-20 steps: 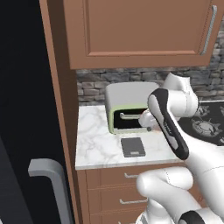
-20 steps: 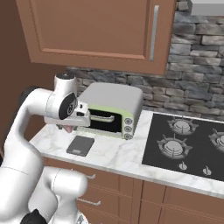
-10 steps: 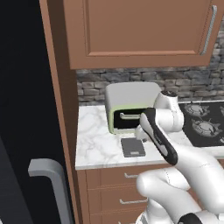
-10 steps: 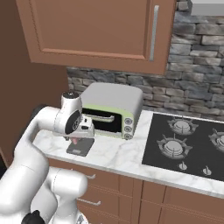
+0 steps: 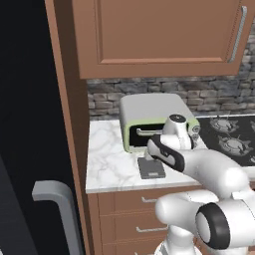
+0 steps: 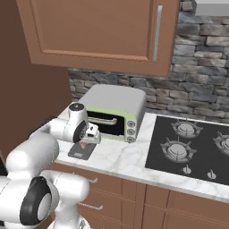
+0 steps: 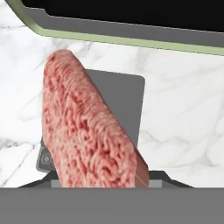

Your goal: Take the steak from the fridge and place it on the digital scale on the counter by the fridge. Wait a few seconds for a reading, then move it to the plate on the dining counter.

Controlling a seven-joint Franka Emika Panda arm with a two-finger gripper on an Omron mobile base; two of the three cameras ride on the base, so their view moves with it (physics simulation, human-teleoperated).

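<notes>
The gripper (image 6: 86, 142) is clamping the steak (image 7: 87, 127), hanging tilted over the digital scale (image 7: 124, 100). Releasing now is risking an off-centre landing, overhanging onto the surface (image 7: 183, 100).

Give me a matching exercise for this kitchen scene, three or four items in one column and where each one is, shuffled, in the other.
Things:
1. steak
2. digital scale
3. toaster oven
4. stovetop

Places:
A. flat on the marble counter, in front of the toaster oven
B. against the stone backsplash, behind the scale
C. held above the scale
D. set into the counter on the far side of the toaster oven from the fridge

Pairs: 1-C, 2-A, 3-B, 4-D
</notes>
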